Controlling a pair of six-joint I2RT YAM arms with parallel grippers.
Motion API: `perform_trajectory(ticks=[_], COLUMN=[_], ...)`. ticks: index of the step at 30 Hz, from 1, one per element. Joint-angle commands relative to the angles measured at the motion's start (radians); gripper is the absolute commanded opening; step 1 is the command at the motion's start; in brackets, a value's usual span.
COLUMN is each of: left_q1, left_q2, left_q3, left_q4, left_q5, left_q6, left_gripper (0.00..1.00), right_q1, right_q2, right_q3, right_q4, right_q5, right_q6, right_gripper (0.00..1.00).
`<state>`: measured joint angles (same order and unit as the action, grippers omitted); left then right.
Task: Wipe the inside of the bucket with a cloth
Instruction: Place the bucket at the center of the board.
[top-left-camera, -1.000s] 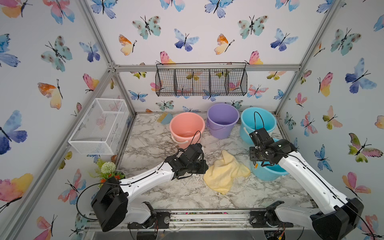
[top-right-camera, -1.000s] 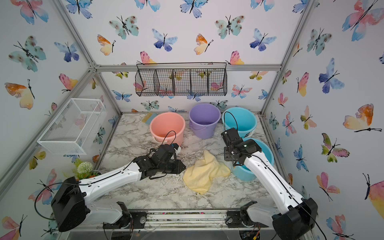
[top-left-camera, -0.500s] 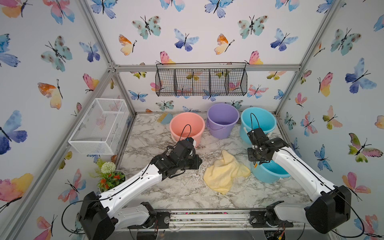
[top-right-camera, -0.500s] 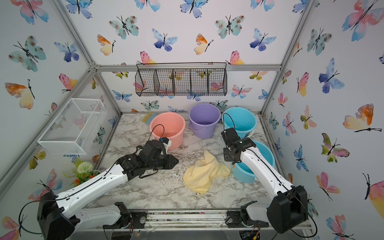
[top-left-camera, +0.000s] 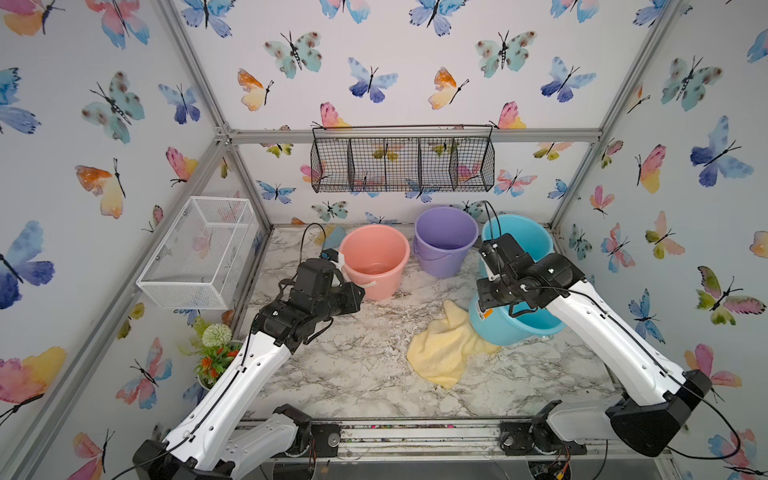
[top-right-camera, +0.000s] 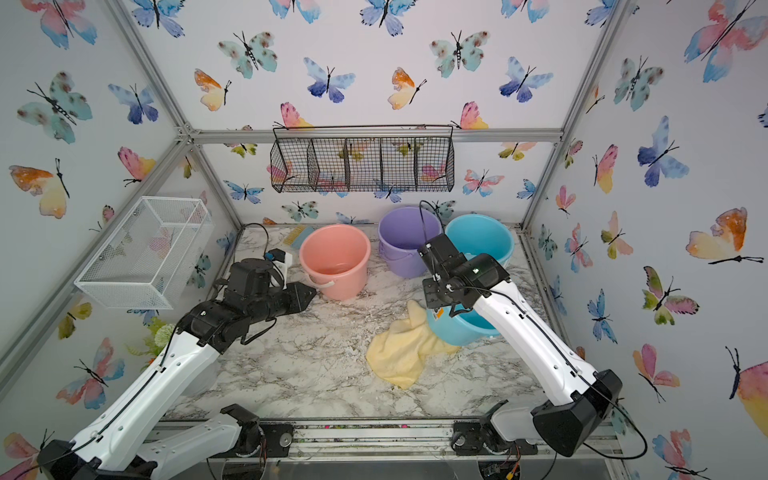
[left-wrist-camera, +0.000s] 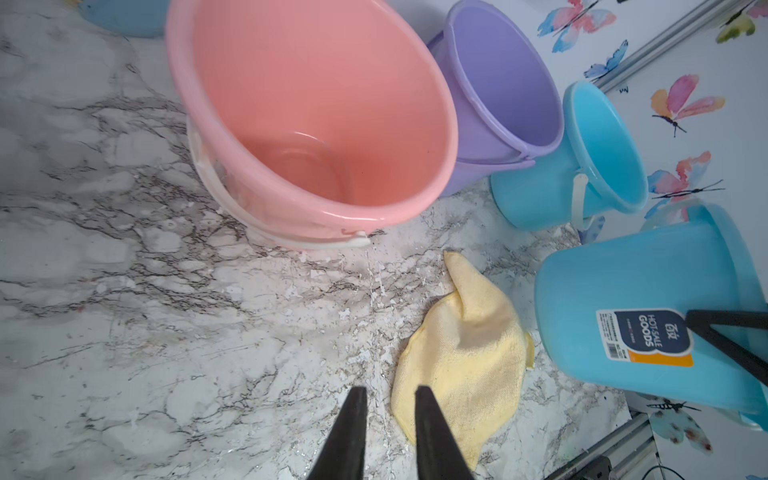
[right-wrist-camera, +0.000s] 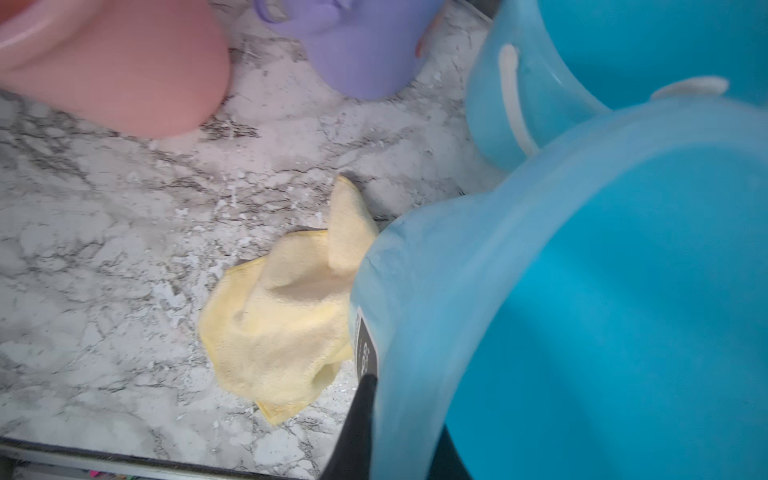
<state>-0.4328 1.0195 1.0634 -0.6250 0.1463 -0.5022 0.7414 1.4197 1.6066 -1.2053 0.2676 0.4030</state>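
The pale yellow cloth (top-left-camera: 444, 349) (top-right-camera: 399, 353) (left-wrist-camera: 461, 353) (right-wrist-camera: 282, 324) lies crumpled on the marble table, right of centre. A light blue bucket (top-left-camera: 511, 328) (top-right-camera: 461, 332) (left-wrist-camera: 644, 282) (right-wrist-camera: 582, 291) with a dark label is tilted, and its lower edge overlaps the cloth's right side. My right gripper (top-left-camera: 486, 305) (top-right-camera: 436, 309) (right-wrist-camera: 409, 411) is shut on this bucket's rim, one finger outside the wall and one inside. My left gripper (top-left-camera: 359, 297) (top-right-camera: 309, 293) (left-wrist-camera: 388, 392) hovers beside the pink bucket, left of the cloth, only narrowly open and holding nothing.
A pink bucket (top-left-camera: 374, 257), a purple bucket (top-left-camera: 444, 241) and a second blue bucket (top-left-camera: 519, 232) stand in a row at the back. A black wire basket (top-left-camera: 403, 160) hangs on the back wall and a white mesh basket (top-left-camera: 199, 253) on the left wall. A small plant (top-left-camera: 216, 345) sits front left.
My right gripper has shut on the near blue bucket's rim and tipped it against the cloth. My left arm has drawn back from the cloth toward the pink bucket.
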Motion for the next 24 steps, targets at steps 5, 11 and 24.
perform_trajectory(ticks=[5,11,24], left_q1=[0.078,0.108,0.179], left_q2=[-0.031,-0.056,-0.078], left_q3=[-0.027,-0.042,-0.073], left_q4=[-0.055,-0.070,-0.078], left_q5=[0.060,0.064,0.108], left_q6=[0.067,0.083,0.109], left_gripper=[0.23,0.24,0.24], right_q1=[0.190,0.243,0.276], right_q2=[0.197,0.395,0.636], right_q3=[0.175,0.315,0.516], right_q4=[0.062,0.101,0.179], right_q5=[0.018,0.055,0.091], right_q6=[0.043,-0.023,-0.157], right_gripper=[0.02,0.02,0.02])
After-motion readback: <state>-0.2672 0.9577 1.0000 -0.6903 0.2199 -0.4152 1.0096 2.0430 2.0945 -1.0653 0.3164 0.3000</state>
